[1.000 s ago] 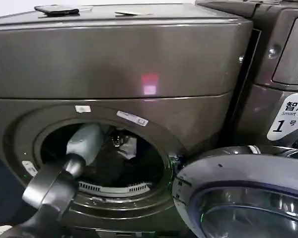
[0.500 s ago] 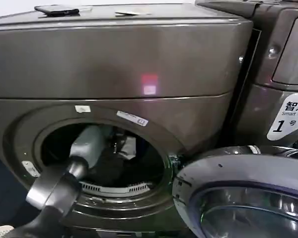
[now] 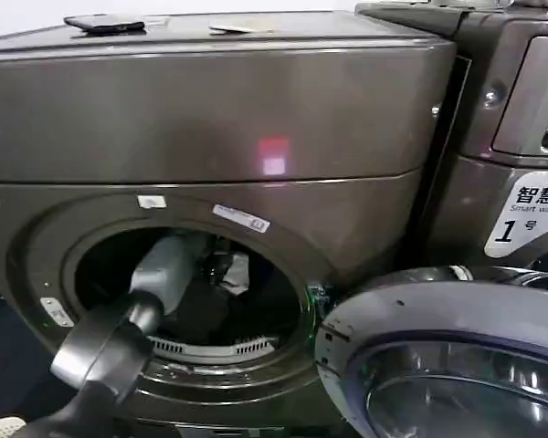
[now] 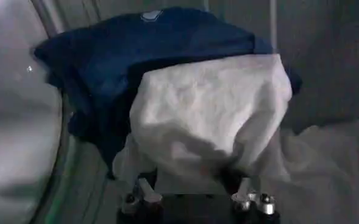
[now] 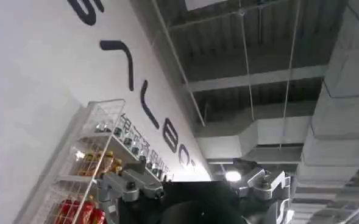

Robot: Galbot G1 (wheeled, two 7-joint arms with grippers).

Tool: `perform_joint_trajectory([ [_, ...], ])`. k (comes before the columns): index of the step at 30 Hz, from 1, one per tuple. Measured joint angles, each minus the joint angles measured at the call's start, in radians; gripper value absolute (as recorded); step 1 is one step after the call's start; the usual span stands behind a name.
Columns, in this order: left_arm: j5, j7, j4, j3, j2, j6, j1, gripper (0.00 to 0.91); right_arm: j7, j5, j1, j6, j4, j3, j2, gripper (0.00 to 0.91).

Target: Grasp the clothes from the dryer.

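The dryer point(image 3: 210, 109) is a brown-grey front loader with its round porthole point(image 3: 187, 292) open. My left arm reaches through the opening into the drum. In the left wrist view the clothes lie heaped against the drum wall: a dark navy garment point(image 4: 136, 55) behind, with a white piece point(image 4: 209, 115) draped over it. My left gripper point(image 4: 194, 185) is open at the foot of the heap, one finger on either side of the white piece's lower edge. A bit of the white piece point(image 3: 238, 272) shows past the arm in the head view. My right gripper point(image 5: 194, 185) points at the ceiling, open and holding nothing.
The dryer's glass door point(image 3: 438, 356) hangs open at the lower right, close beside the opening. A second machine point(image 3: 511, 137) with a white "1" sticker point(image 3: 525, 214) stands on the right. A dark flat object point(image 3: 103, 22) lies on the dryer's top.
My left arm has shifted slightly further right inside the drum opening. The clothes have not visibly moved.
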Motion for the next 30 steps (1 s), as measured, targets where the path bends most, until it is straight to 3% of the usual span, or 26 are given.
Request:
perform_joint_trajectory([
  [13, -0.073, -0.038, -0.054, -0.077, 0.017, 0.033, 0.027, 0.0, 0.005, 0.001, 0.003, 0.0, 0.004, -0.009, 0.001, 0.907],
  [23, -0.361, -0.223, -0.198, -0.182, 0.012, 0.128, 0.104, 0.0, 0.005, 0.002, 0.02, 0.0, 0.006, -0.027, -0.005, 0.907],
  [30, -0.611, -0.386, -0.339, -0.258, -0.003, 0.13, 0.191, 0.0, 0.016, 0.0, 0.03, 0.004, 0.004, -0.039, -0.012, 0.907],
])
